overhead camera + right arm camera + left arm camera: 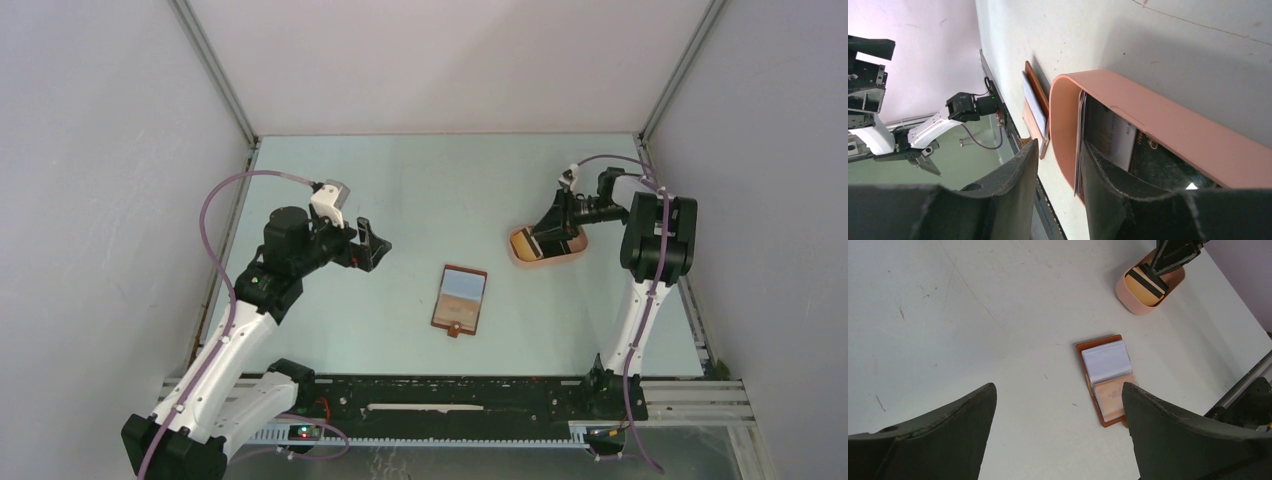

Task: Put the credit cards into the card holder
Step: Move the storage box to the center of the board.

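The card holder [460,298] lies open on the table's middle, reddish-brown with clear inner sleeves; it also shows in the left wrist view [1105,377] and edge-on in the right wrist view [1034,105]. The credit cards [530,243] stand in the pink oval tray [570,252], with a yellow-tan and a dark one visible [1145,285]. My right gripper [546,237] is closing and straddles the tray's near wall [1060,150]: one finger is inside against the cards [1108,135], the other outside. My left gripper [372,245] is open, empty, raised left of the holder [1058,390].
The tray's rim [1168,115] lies close beside the card holder. Grey walls enclose the table on the left, right and back. A black rail [450,395] with the arm bases runs along the near edge.
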Controlling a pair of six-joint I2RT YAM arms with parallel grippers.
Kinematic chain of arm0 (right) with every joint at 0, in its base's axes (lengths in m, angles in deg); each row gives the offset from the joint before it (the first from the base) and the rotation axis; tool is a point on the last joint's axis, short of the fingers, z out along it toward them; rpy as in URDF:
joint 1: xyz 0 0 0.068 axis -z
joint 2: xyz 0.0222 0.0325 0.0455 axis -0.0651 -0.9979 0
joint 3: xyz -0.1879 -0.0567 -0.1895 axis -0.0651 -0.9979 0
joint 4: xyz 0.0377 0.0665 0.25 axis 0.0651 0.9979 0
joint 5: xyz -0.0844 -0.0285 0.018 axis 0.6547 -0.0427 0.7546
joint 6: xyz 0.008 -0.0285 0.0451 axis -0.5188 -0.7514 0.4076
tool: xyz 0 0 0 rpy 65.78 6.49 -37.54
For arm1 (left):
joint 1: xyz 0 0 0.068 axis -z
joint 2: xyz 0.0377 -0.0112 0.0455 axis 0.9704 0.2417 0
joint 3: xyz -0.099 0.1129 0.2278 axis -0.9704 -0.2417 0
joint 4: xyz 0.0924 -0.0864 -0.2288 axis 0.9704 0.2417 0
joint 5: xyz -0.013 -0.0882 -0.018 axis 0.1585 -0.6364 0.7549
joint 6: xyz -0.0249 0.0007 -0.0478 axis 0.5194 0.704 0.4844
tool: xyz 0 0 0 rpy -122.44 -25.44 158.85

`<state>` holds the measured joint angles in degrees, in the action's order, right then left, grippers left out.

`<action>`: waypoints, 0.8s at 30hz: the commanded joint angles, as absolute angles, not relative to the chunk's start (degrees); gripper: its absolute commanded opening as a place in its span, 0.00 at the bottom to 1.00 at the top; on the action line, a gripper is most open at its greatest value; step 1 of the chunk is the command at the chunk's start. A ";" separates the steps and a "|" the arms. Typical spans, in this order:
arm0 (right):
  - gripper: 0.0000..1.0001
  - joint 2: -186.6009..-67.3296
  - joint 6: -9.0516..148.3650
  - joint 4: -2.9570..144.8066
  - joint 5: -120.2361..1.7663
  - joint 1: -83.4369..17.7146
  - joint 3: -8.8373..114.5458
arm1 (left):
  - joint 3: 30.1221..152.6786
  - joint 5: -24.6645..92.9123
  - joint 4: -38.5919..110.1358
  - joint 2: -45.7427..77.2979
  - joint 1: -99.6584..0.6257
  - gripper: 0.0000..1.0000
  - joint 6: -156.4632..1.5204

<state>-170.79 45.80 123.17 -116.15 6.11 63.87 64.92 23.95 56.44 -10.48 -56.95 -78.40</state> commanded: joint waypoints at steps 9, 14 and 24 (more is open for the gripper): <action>0.44 -171.29 47.12 121.76 -113.99 2.11 64.76 | 62.91 23.17 55.19 -10.32 -57.47 1.00 -77.40; 0.44 -170.08 48.04 120.27 -112.47 1.72 63.93 | 63.00 23.13 55.24 -10.23 -57.44 1.00 -77.37; 0.41 -170.77 45.95 122.59 -117.58 -0.24 64.62 | 63.00 22.92 55.18 -9.99 -57.45 1.00 -77.36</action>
